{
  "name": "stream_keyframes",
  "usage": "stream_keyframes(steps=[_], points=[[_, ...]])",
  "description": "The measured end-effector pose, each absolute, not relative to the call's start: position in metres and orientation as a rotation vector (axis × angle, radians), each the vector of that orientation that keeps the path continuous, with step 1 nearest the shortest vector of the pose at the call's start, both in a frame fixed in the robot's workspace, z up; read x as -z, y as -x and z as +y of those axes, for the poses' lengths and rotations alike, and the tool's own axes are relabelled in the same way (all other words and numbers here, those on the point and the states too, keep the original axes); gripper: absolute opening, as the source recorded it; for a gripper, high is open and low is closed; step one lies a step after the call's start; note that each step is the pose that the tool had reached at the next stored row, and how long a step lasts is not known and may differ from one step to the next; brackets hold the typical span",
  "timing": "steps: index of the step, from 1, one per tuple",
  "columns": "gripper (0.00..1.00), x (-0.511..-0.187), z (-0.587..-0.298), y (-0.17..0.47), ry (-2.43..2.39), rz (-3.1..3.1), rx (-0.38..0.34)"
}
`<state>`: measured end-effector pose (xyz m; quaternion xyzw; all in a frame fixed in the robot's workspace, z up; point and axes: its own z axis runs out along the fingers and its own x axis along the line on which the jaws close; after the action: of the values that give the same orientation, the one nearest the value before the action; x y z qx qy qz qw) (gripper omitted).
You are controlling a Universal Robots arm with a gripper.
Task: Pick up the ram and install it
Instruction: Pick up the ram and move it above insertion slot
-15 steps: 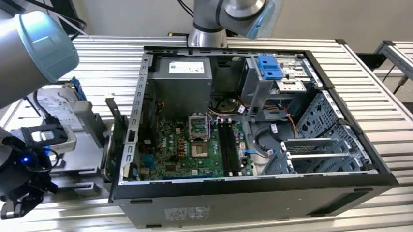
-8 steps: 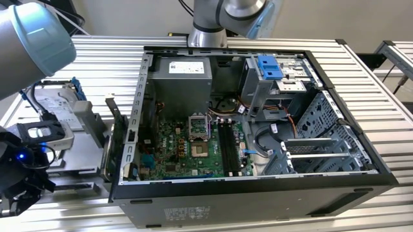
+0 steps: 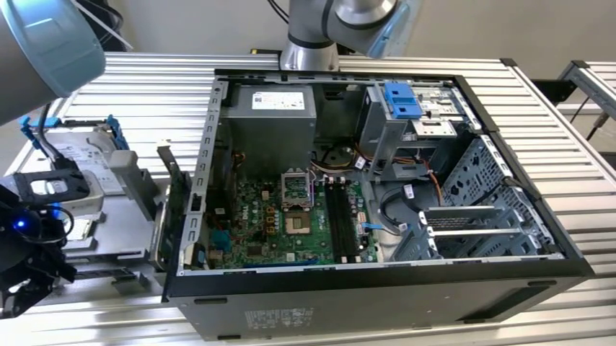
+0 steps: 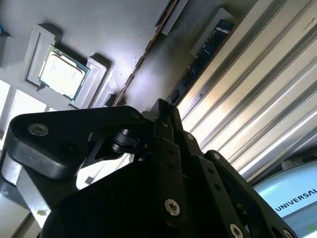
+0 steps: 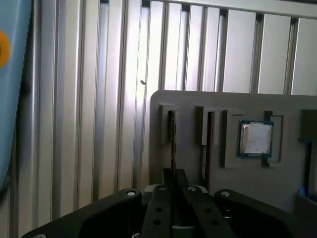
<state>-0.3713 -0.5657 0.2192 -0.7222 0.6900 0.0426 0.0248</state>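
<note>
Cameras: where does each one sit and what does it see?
Exterior view: off the arm, above, looking down into the open computer case; arm joints show.
First wrist view: on the wrist, looking past the gripper at the grey holder.
Second wrist view: on the wrist, seeing the gripper from another side.
Shared: both wrist views show the processor chip in that holder.

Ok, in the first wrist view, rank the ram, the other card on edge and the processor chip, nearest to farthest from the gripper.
1. The ram, on edge in the grey tray slot in line with the gripper.
2. The other card, on edge in the neighbouring slot.
3. The processor chip, flat in its recess past that card.
</note>
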Motion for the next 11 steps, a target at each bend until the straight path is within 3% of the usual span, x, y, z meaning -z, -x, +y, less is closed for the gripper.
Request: stream_keyframes(steps=[11], points=[[0.00,-0.233,-0.566,0.371,2.234,2.134,-0.132]])
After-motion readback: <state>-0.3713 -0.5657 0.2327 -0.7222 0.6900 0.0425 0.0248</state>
